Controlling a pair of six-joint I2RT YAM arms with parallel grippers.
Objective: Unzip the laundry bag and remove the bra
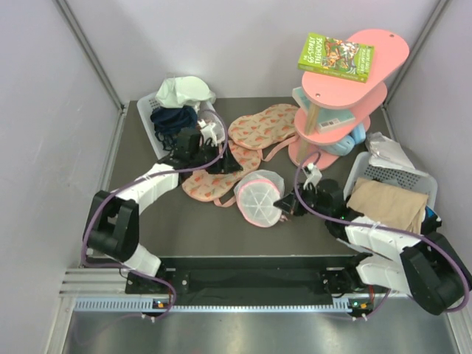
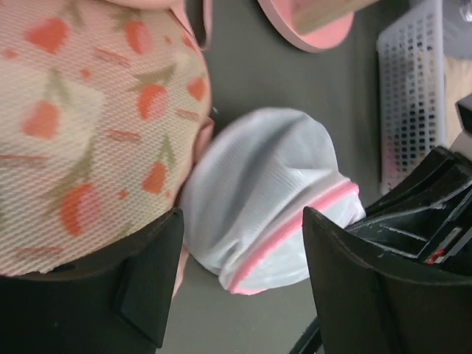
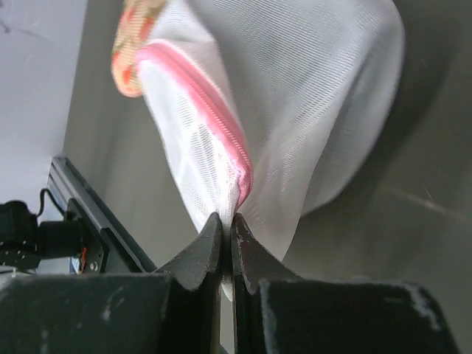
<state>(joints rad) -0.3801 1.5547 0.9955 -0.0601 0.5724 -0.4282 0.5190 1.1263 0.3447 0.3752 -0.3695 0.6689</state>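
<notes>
The round, dome-shaped white mesh laundry bag point(image 1: 259, 198) with pink zip trim lies near the middle of the dark desk point(image 1: 192, 228), its ribbed round face turned up. Its right rim, at the pink zip, is pinched between the right gripper's point(image 1: 285, 203) closed fingers point(image 3: 203, 254), the mesh drawn into a fold there.

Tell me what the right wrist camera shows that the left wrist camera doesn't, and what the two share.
Only the right wrist: a close view of the right gripper pinched shut on the laundry bag at its edge, right at the end of the pink zip trim, which looks closed. Only the left wrist: the left gripper open with nothing between its fingers, the fruit-print fabric against the bag, and a white basket at the far side. Both: the laundry bag on the dark table, with the right gripper at its edge; the bra shows in neither.
</notes>
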